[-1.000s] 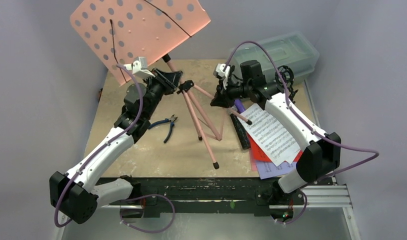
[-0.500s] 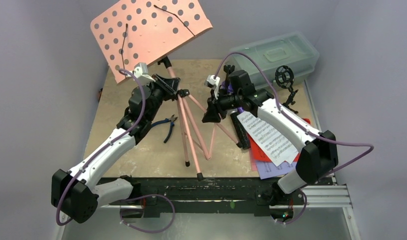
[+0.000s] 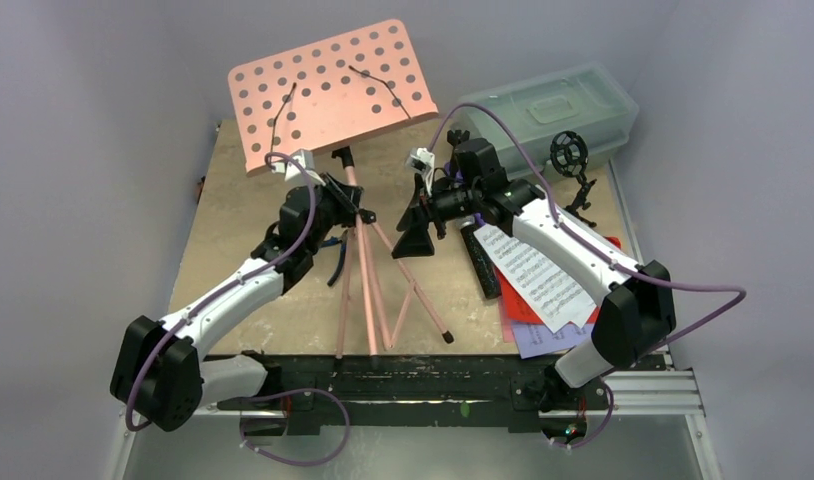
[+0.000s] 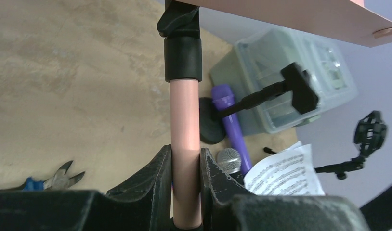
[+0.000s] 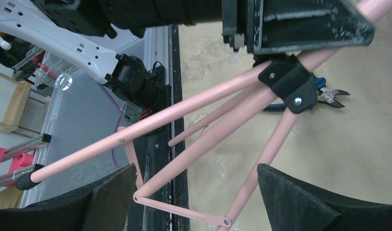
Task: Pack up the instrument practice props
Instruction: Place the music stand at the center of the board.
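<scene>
The pink music rack stands tilted, its perforated panel [image 3: 328,95] high at the back and its tripod legs [image 3: 368,300] reaching the near edge. My left gripper [image 3: 345,205] is shut on the rack's pink pole [image 4: 185,144], just below its black collar. My right gripper [image 5: 199,197] is open wide, with the pink legs [image 5: 261,159] beyond its fingertips, untouched. On the right, the printed music sheets [image 3: 538,275] lie beside the black silver-headed mic [image 3: 481,262]. In the left wrist view the purple mic [image 4: 231,120] lies under a black mic support [image 4: 276,91].
A translucent lidded box [image 3: 553,105] sits at the back right, with a black shock-mount support [image 3: 571,155] in front of it. Blue-handled pliers [image 4: 52,179] lie on the table under the left arm. The black rail [image 3: 433,375] runs along the near edge.
The left arm has swung the rack: the panel moved right and flattened, and the legs came round toward the near edge. The right gripper's jaws have opened wide.
</scene>
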Controlling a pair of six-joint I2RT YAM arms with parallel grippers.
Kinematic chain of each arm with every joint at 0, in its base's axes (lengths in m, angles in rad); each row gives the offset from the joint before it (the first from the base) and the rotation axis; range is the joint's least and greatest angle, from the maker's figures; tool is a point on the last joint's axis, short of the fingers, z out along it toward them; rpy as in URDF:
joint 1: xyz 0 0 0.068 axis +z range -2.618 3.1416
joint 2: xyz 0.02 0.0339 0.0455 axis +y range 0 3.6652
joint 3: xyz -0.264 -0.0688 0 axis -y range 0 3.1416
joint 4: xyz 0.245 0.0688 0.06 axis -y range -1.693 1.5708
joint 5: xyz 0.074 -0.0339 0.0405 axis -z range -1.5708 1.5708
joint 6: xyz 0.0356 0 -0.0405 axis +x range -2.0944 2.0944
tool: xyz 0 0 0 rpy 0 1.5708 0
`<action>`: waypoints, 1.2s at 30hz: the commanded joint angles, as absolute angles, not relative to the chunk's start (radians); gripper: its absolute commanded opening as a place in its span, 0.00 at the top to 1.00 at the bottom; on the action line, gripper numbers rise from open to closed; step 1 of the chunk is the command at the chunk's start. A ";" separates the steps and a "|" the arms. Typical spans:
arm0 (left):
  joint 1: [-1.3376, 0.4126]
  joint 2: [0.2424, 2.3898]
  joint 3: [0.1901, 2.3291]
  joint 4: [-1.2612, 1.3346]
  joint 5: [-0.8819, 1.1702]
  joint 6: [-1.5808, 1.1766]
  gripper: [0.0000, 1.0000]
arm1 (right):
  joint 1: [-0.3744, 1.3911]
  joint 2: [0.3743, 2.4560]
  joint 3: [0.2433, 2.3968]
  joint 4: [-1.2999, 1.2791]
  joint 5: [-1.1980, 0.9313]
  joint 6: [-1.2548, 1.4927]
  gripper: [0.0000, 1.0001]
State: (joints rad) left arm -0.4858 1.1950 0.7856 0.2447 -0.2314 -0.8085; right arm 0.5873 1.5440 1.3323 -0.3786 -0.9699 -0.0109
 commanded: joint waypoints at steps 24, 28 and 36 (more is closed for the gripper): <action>-0.443 1.327 0.736 0.718 -0.450 -0.929 1.00 | 0.811 1.656 1.499 -0.551 -0.991 -0.218 0.63; -0.401 1.385 0.771 0.715 -0.443 -0.961 1.00 | 0.810 1.718 1.568 -0.588 -0.985 -0.235 0.64; -0.349 1.535 0.808 0.757 -0.456 -1.086 1.00 | 0.789 1.811 1.614 -0.617 -0.913 -0.222 0.59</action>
State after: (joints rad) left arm -0.3695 1.5387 0.6701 0.3840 -0.3595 -1.0092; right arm 0.8028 1.7958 1.5612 -0.5850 -0.9585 -0.2127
